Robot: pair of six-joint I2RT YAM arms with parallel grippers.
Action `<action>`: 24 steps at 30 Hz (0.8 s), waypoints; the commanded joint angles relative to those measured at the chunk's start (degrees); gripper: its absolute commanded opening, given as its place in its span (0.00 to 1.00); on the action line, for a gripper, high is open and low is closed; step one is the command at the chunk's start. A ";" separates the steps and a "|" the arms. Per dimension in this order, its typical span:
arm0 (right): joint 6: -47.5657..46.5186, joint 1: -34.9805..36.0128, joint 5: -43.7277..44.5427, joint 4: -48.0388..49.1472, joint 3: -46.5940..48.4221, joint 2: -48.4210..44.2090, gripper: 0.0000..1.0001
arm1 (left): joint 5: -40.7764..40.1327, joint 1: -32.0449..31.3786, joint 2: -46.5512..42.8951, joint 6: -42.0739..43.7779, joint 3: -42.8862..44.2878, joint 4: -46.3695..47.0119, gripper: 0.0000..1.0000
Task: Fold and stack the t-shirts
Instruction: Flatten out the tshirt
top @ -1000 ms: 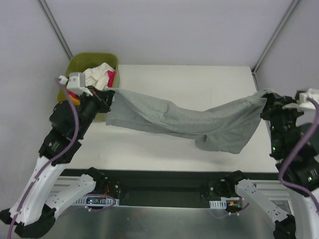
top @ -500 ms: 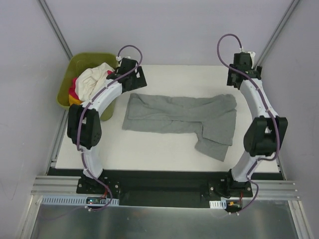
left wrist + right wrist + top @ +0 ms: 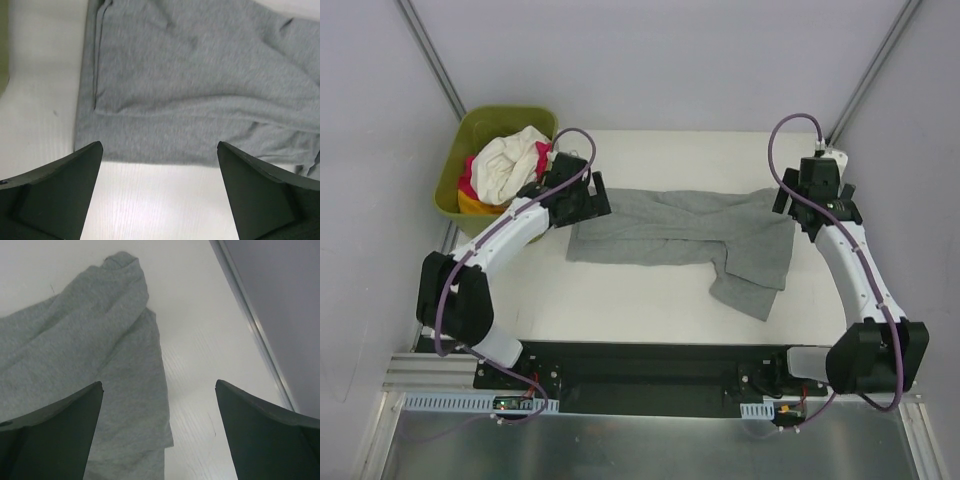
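Note:
A heather grey t-shirt (image 3: 680, 228) lies crumpled lengthwise across the middle of the white table (image 3: 650, 295), one part trailing toward the near right. My left gripper (image 3: 586, 192) hovers open over the shirt's left end; in the left wrist view the grey t-shirt (image 3: 195, 85) fills the upper frame and the left gripper (image 3: 159, 147) has nothing between its fingers. My right gripper (image 3: 815, 203) stands open just off the shirt's right end; the right wrist view shows the right gripper (image 3: 159, 385) straddling the grey t-shirt's (image 3: 85, 355) edge, empty. White, pink and orange t-shirts (image 3: 510, 165) are heaped in the tub.
An olive-green tub (image 3: 492, 122) sits on the table's back left corner, close to the left arm. Metal frame posts run along both back corners, and the table's right edge (image 3: 250, 315) lies near the right gripper.
Both grippers held the grey t-shirt stretched in the air a second ago. They have opened and let it go; it now lies on the table, and both arms have swung over it.

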 commanded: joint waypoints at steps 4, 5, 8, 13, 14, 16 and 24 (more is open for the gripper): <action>5.66 -0.08 -8.31 4.49 -10.72 -9.09 0.99 | -3.21 0.15 -12.71 -8.72 -16.69 -1.54 0.99; 5.57 -0.08 -8.66 4.41 -10.81 -9.27 1.00 | -2.79 0.50 -12.97 -10.12 -17.67 -1.46 0.99; 4.87 -0.08 -9.37 3.53 -10.46 -8.93 1.00 | -1.47 2.52 -12.10 -12.93 -20.23 -1.46 0.99; 5.57 0.01 -9.37 3.97 -11.34 -9.28 1.00 | -3.39 3.67 -8.06 -15.93 -21.20 -1.28 0.77; 5.92 0.01 -9.19 4.14 -11.43 -9.36 1.00 | -3.92 3.85 -7.44 -16.63 -21.20 -1.19 0.73; 6.19 0.01 -9.37 4.41 -11.60 -9.63 1.00 | -5.06 4.37 -5.51 -16.90 -21.02 -1.11 0.64; 5.31 -0.08 -9.11 4.32 -11.95 -10.59 1.00 | -5.95 5.25 -0.06 -18.57 -21.02 -0.58 0.45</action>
